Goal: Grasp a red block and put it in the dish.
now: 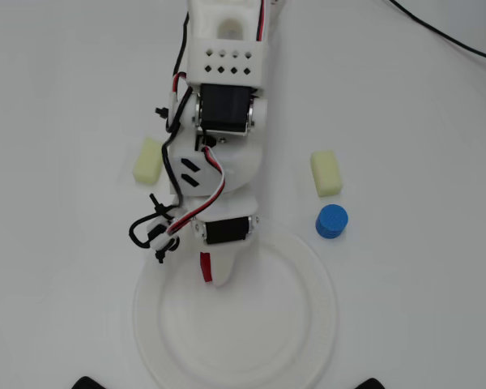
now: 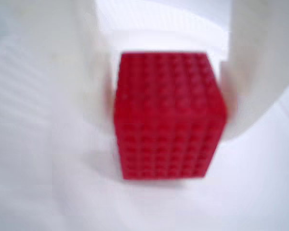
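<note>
While the white arm (image 1: 223,121) reaches down the middle of the overhead view from the top edge, the dish (image 1: 308,324), a large round white plate, fills the lower centre of that frame. Over the plate's upper left part hangs the gripper (image 1: 211,274), closed on the red block (image 1: 205,266), of which only a thin red sliver shows there. Filling the centre of the wrist view, the red block (image 2: 167,115) sits clamped between two white fingers (image 2: 257,72), with the white plate surface beneath. At centre right of the overhead view lies a pale yellow block (image 1: 326,173), another (image 1: 148,160) at centre left, and a blue cylinder (image 1: 331,220) stands just off the plate's upper right rim.
</note>
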Motion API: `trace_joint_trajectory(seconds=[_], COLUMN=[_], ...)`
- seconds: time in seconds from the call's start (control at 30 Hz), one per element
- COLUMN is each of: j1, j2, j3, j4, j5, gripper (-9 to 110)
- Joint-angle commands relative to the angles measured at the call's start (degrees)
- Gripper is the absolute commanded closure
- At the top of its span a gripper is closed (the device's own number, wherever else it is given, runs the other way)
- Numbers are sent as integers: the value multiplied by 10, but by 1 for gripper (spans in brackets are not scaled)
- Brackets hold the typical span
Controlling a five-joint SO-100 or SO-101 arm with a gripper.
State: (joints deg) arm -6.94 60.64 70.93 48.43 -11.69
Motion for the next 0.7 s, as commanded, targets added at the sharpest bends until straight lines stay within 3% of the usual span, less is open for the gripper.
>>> trace_joint_trajectory(seconds=[0.0, 0.47, 0.67], j1=[-13, -14, -15], j2=[18, 51, 121], j3=[-102, -309, -316], j4=[49, 335, 423], j5=[2, 16, 24], gripper=[81, 71, 70])
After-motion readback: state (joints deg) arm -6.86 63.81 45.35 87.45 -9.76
